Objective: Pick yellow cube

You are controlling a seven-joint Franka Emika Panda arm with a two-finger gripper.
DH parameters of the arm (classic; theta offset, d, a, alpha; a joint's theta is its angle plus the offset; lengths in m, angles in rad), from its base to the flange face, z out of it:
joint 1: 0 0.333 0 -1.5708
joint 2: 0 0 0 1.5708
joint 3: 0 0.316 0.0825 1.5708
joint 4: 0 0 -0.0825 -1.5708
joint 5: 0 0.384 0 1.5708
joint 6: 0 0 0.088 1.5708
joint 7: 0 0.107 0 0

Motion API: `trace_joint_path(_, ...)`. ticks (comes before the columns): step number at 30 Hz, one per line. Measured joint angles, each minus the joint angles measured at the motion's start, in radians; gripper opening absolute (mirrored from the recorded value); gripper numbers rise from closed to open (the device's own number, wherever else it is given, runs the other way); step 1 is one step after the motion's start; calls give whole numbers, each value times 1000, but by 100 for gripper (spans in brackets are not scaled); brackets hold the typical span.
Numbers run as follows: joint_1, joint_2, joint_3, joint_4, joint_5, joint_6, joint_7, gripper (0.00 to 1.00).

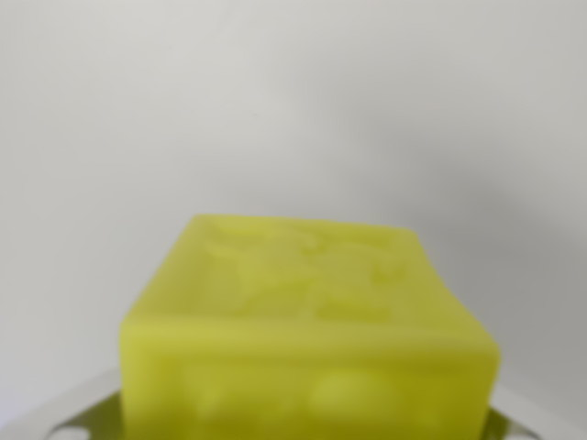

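- We see a plain pale grey-white background (293, 101) filling the wrist view from nine o'clock through twelve to three o'clock; it is smooth and blurred.
- We find the yellow cube (307, 339) at six o'clock, very close to the camera and out of focus. Its top face carries a raised relief pattern that we cannot read, and its front face shows rounded bumps. The lower edge of the cube is cut off by the frame.
- We note pale metallic parts (64, 412) at seven and five o'clock, just beside the cube's lower corners; these may be the gripper fingers, but we cannot tell whether they clasp the cube or stand apart from it.
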Motion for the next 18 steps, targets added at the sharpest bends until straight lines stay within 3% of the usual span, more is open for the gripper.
trace_joint_path(10, 0, -43, 0, 26, -1, -69, 1, 0)
trace_joint_path(18, 0, -48, 0, 29, -2, -77, 1, 0)
